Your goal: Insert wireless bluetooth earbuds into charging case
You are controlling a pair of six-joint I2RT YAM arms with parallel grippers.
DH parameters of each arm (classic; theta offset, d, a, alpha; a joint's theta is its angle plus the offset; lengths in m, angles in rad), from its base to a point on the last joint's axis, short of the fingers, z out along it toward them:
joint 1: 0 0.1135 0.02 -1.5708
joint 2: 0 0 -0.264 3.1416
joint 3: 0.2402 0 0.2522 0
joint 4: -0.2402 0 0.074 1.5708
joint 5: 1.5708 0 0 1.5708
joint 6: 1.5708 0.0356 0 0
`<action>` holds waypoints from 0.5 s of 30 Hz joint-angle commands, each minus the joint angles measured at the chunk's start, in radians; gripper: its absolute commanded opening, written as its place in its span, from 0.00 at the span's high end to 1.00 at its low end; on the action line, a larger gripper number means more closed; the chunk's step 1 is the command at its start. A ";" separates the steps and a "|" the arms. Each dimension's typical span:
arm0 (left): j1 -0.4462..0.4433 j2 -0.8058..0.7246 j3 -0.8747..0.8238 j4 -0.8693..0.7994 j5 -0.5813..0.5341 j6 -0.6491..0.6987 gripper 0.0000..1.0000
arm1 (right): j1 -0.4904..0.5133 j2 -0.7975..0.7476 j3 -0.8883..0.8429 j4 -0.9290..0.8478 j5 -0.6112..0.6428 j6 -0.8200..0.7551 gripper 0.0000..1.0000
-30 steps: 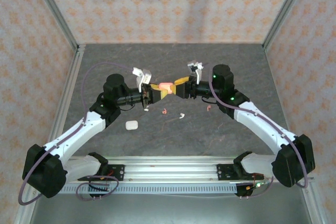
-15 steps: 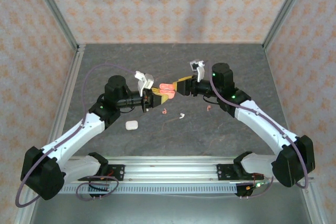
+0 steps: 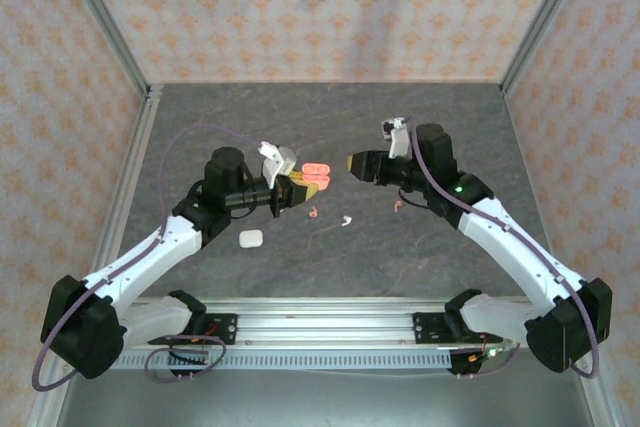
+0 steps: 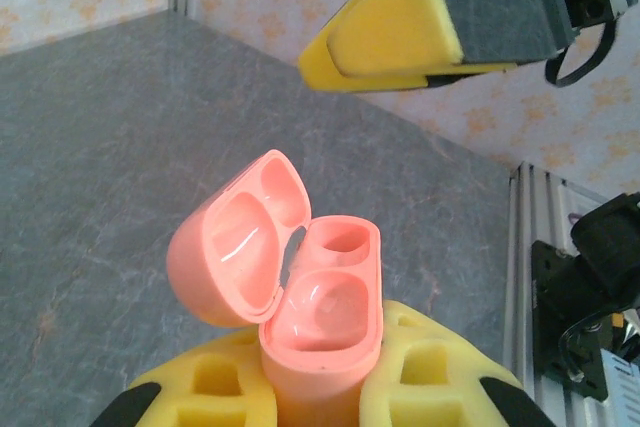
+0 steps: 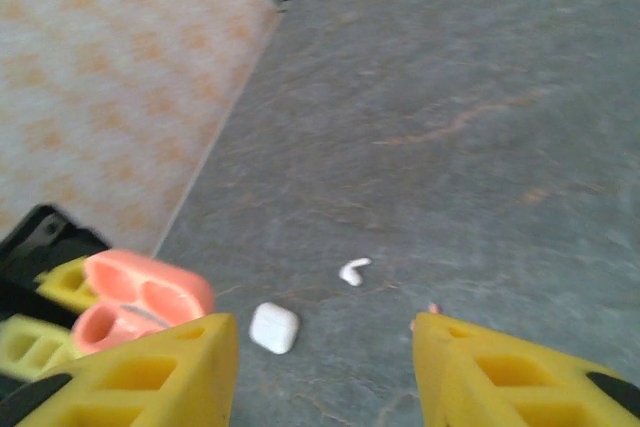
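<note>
Patterned walls enclose a grey, stone-look bench (image 3: 250,117) that carries the loose parts.

1. Arms. The left arm (image 3: 150,247) reaches toward the bench centre. The right arm (image 3: 510,237) has drawn back to the right, so the two pincers, which met at the case a second ago, now stand apart.

2. Pincers. The left pincer (image 3: 297,189) is clenched on the lower body of the pink case (image 4: 320,307) and holds it clear of the bench. The right pincer (image 3: 357,163) is released: the right wrist view shows its yellow pads spread with nothing between them.

3. Cases. The lid (image 4: 245,237) of the pink case, closed a second ago, now stands hinged open. Both wells look empty in the left wrist view. A white case (image 3: 250,238) lies closed on the bench, near the left arm.

4. Earbuds. None is seated. A white earbud (image 3: 345,219) lies on the bench below the held case. One pinkish-red earbud (image 3: 314,212) lies just to its left, and a second pinkish-red earbud (image 3: 399,205) lies beside the right arm.

5. Status. The opening step appears complete and the right pincer is free. The likely next step is for it to pick up a pinkish-red earbud and insert it. These parts are tiny and short-stemmed, so a grip on one may slip.
</note>
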 commanded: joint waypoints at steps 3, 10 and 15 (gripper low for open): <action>0.004 -0.044 -0.009 -0.099 -0.055 0.049 1.00 | -0.008 0.044 -0.022 -0.098 0.267 0.170 0.55; 0.005 -0.169 -0.036 -0.225 -0.139 0.103 1.00 | 0.075 0.268 -0.026 -0.048 0.232 0.350 0.60; 0.006 -0.263 -0.060 -0.253 -0.194 0.099 1.00 | 0.188 0.441 0.034 0.021 0.207 0.413 0.65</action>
